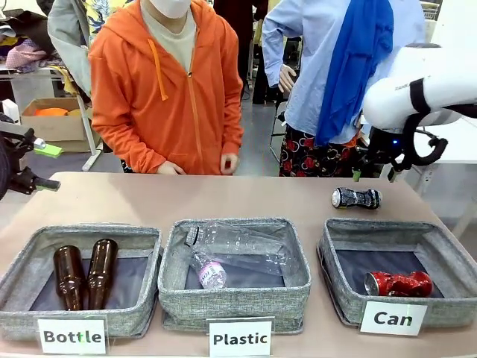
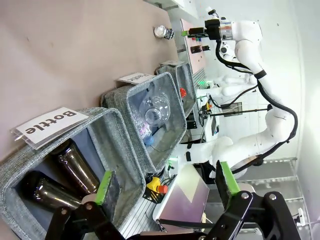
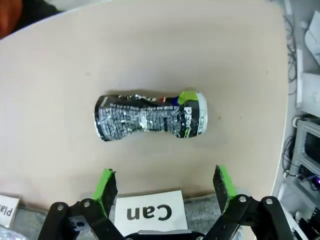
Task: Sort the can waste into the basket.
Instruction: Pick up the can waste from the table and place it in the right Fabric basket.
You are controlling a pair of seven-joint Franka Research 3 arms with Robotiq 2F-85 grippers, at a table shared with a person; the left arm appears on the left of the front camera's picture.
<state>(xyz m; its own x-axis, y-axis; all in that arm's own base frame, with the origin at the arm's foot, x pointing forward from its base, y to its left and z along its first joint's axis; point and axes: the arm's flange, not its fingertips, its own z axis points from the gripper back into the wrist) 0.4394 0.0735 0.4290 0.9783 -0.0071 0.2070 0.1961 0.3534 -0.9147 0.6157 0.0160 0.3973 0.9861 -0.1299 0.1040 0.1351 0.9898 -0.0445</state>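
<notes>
— State of the right gripper [image 3: 162, 182]?
— Spread wide, grasping nothing. Green pads [image 3: 106, 184] at the bottom of the wrist frame, above the upside-down "Can" label [image 3: 150, 212].
— Whereabouts of the black-and-silver can [image 3: 150, 117]?
— Mid-frame, lying on its side on the bare table [image 3: 60, 75], beyond the fingertips, untouched. In the front view, upper right, just behind the basket [image 1: 447, 250].
— And the red can [image 1: 399, 284]?
— Inside that basket, lower right, on the dark lining near the front wall.
— State of the left gripper [image 2: 165, 180]?
— Released as well, empty. Just past its fingers, lower left of its wrist frame, the "Bottle" bin [image 2: 115, 150] with two brown bottles [image 2: 75, 167].
— Anyone at the far side?
— Yes, top centre of the front view: orange hoodie [image 1: 168, 89], hands at the table edge.
</notes>
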